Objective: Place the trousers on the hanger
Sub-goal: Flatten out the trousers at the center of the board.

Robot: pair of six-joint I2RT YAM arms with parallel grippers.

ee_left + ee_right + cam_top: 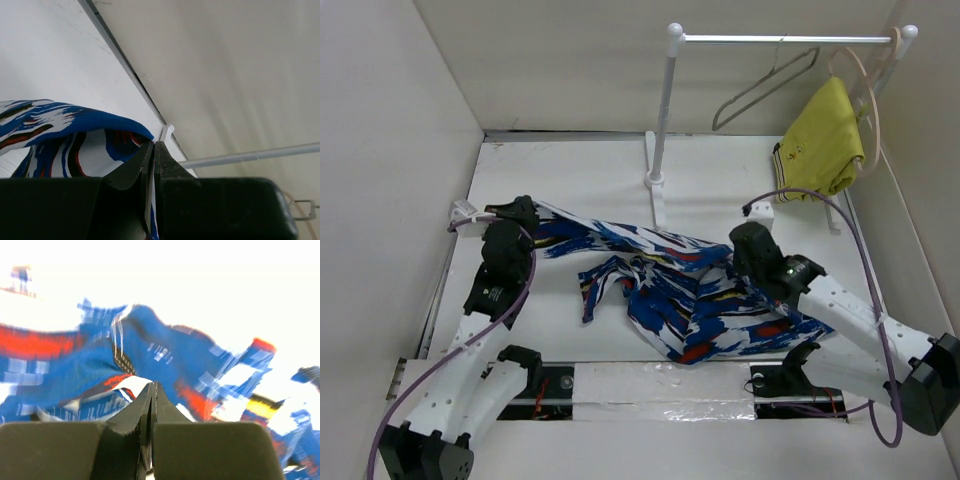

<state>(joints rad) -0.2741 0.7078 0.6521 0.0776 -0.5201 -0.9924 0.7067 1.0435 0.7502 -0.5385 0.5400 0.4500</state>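
Note:
The trousers, blue-and-white print with red and yellow dashes, lie crumpled across the middle of the table. My left gripper is at their far left end, shut on a fold of the fabric; a strip of cloth shows between its jaws. My right gripper is just over their right side, its jaws shut with the print fabric right at the tips. The thin grey hanger hangs empty from the rail at the back right, far from both grippers.
A white rail on a white post stands at the back. A plain yellow garment hangs on a pale beige hanger at its right end. White walls close in on the table's left, back and right.

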